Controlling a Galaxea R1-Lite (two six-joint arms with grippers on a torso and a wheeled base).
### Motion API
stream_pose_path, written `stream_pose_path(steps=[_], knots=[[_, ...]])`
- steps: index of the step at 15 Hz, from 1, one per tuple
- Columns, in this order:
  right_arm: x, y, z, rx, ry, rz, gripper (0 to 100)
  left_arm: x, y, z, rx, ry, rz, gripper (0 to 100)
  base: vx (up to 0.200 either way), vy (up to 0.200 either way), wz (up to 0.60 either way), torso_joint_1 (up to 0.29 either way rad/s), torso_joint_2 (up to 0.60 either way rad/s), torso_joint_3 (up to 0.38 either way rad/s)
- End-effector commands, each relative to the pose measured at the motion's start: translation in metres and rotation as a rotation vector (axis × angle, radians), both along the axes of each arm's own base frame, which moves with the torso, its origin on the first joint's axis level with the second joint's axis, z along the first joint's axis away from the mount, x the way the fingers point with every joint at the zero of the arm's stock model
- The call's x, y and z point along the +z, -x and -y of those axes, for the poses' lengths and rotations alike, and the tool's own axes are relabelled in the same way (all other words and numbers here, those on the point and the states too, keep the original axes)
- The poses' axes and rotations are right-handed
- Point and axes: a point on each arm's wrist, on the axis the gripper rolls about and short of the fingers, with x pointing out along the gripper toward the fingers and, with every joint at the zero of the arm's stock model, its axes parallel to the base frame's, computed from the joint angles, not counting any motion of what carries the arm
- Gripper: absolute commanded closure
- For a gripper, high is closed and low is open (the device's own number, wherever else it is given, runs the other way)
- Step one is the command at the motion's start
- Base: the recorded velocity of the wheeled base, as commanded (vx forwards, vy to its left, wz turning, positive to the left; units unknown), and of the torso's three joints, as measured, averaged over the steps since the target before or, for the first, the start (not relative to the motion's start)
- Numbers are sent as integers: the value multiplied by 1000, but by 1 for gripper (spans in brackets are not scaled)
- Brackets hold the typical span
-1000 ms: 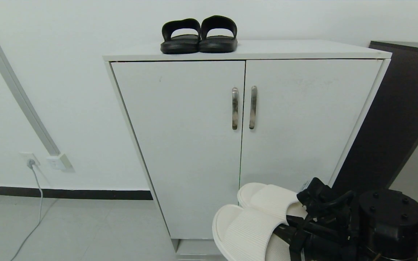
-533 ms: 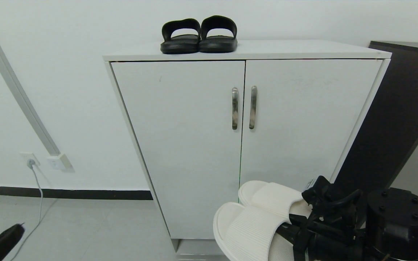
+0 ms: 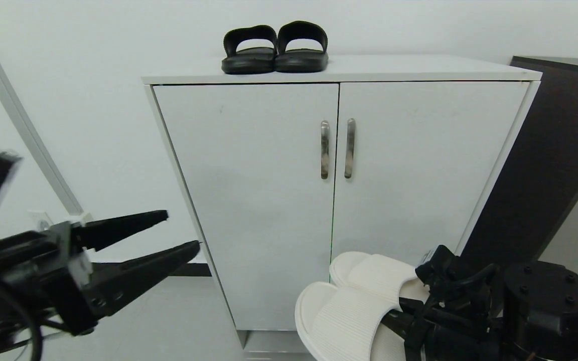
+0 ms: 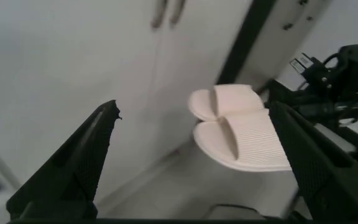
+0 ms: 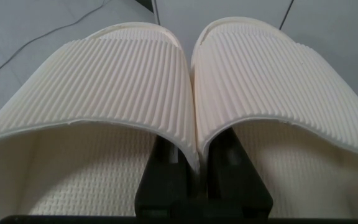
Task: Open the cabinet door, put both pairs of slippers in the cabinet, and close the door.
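Note:
The white cabinet [image 3: 249, 200] stands with both doors shut, its two metal handles [image 3: 336, 149] side by side at the middle. A black pair of slippers [image 3: 275, 47] rests on its top. My right gripper [image 3: 412, 306] is low in front of the right door, shut on the white ribbed pair of slippers [image 3: 354, 301]; its fingers [image 5: 166, 180] pinch the two inner straps of the pair [image 5: 104, 81] together. My left gripper [image 3: 182, 230] is open and empty, left of the cabinet and pointing at it. Between its fingers [image 4: 73, 168] I see the white pair [image 4: 241, 127].
A dark panel [image 3: 545, 165] leans right of the cabinet. On the left wall there is a slanted cable duct [image 3: 13, 105]. Grey floor [image 3: 178, 321] lies open before the left door.
My left arm has risen into the head view from the lower left, its open gripper now level with the cabinet's lower half. The right gripper with the white slippers has barely shifted.

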Motion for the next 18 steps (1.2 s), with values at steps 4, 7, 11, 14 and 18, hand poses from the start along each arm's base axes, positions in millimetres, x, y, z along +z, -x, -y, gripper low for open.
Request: stream_pose_path(steps=[4,7,11,14,18], knots=[[-2,-1,-1,-1,6,-6,100,6,-37,55,-139,-3,-82,0,0,0,0,0,0,0],[-4,-2,-2,-1,12,-14,100,11,-50,77,-180,-7,-85,0,0,0,0,0,0,0],[-4,-3,-2,-1,9,-12,100,33,-60,106,-251,43,-49,0,0,0,0,0,0,0],[-5,-4,-1,-4,11,-15,100,41,-68,129,-302,73,-61,0,0,0,0,0,0,0],[-4,-4,-1,-6,9,-12,100,41,-95,155,-311,77,-60,0,0,0,0,0,0,0]])
